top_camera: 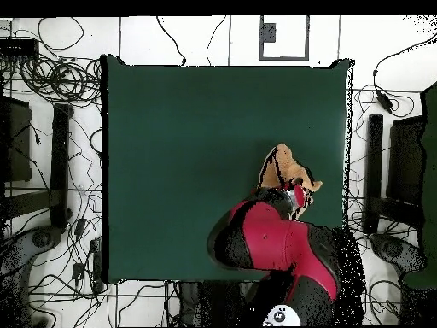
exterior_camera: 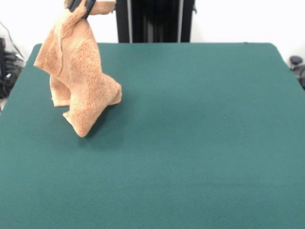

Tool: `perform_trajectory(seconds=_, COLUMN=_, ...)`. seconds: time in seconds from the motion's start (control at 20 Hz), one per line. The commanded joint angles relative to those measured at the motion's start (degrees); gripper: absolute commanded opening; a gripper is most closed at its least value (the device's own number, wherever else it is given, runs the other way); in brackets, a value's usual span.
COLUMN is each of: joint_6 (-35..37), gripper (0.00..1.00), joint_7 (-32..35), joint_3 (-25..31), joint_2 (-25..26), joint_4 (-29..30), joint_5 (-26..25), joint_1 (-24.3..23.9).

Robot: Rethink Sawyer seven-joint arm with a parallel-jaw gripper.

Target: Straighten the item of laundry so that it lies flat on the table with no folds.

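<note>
The tan-orange terry towel [exterior_camera: 78, 71] hangs bunched and folded from my gripper [exterior_camera: 80, 5] at the far left of the dark green table [exterior_camera: 200, 119]. Its lower end rests crumpled on the cloth while its top is lifted. My gripper shows only as black fingertips at the top edge, shut on the towel's upper corner. In the overhead view the towel [top_camera: 280, 167] lies near the table's [top_camera: 188, 154] right edge, partly hidden under my red and black arm [top_camera: 269, 239]; my gripper [top_camera: 296, 196] is at the arm's end above it.
The black pedestal column [exterior_camera: 155, 21] stands behind the table's far edge. Cables [exterior_camera: 7, 67] lie off the table's left side, and a dark object [exterior_camera: 296, 62] sits off its right. In the overhead view, cables [top_camera: 51, 81] and stands surround the table.
</note>
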Motion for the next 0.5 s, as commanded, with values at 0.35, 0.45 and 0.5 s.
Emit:
perform_trajectory(seconds=0.35, joint_6=7.23, gripper=0.00, joint_7=2.35, joint_3=4.53, joint_2=-0.73, joint_4=-0.07, joint_5=-1.93, joint_1=2.39)
perform_trajectory(seconds=0.45, joint_6=6.84, gripper=0.00, joint_7=2.80, joint_3=4.24, joint_2=-0.51, joint_4=0.02, joint_5=-2.01, joint_1=2.57)
perform_trajectory(seconds=0.5, joint_6=6.92, gripper=0.00, joint_7=2.85, joint_3=4.20, joint_2=-0.48, joint_4=-0.01, joint_5=-1.98, joint_1=2.61)
